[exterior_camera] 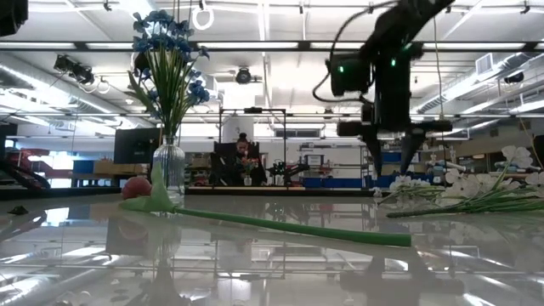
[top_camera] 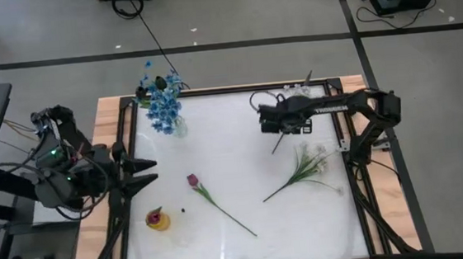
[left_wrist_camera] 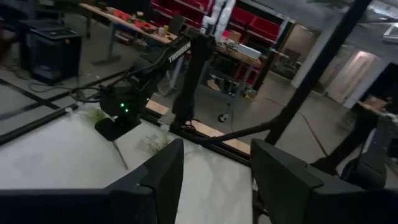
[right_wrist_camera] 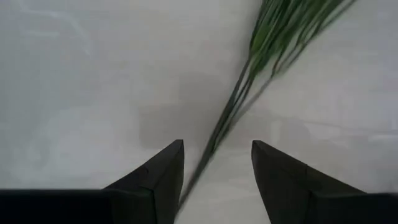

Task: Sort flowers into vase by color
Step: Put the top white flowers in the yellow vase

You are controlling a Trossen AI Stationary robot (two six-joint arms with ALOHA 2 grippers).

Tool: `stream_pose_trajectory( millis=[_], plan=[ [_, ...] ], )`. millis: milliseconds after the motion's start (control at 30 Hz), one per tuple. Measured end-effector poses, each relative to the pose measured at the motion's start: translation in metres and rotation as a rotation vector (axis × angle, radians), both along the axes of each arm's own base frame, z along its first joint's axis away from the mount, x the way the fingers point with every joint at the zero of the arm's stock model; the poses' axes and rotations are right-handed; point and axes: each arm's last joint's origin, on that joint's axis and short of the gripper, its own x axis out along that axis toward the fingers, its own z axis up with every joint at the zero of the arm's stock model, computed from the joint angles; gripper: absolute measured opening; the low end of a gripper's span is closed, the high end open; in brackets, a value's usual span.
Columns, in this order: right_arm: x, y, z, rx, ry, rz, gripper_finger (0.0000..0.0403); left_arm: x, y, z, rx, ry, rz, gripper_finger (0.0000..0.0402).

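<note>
A white wispy spray [top_camera: 310, 163] lies flat on the table's right half, its stem end [top_camera: 267, 199] pointing toward the near left. My right gripper [top_camera: 280, 142] hangs above it, open and pointing down. In the right wrist view the green stem bundle [right_wrist_camera: 217, 134] runs between the two fingers without touching them. The pink tulip [top_camera: 192, 180] lies mid-table, with its long stem [exterior_camera: 289, 228] running toward the near right. Blue blooms [top_camera: 163, 106] stand in a glass vase [exterior_camera: 168, 166] at the far left. A pink-red bud sits in a small yellow vase [top_camera: 158, 220]. My left gripper [top_camera: 145, 173] waits open at the left edge.
A dark frame rail [top_camera: 357, 148] and the right arm's base stand along the right edge. Bare white table surface [top_camera: 231, 129] lies between the blue-flower vase and the right gripper. A person [exterior_camera: 245, 157] sits far behind the table in the room.
</note>
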Motion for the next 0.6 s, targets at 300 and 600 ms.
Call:
stream_pose_trajectory(
  millis=[300,600],
  plan=[
    [-0.023,-0.043,-0.037,0.016,-0.027,-0.142,0.0196,0.009,0.011,-0.005,0.060,0.037,0.099,0.0190],
    [-0.037,-0.058,-0.052,0.023,-0.024,-0.153,0.0172,0.011,0.015,-0.008,0.070,0.055,0.128,0.0190]
  ],
)
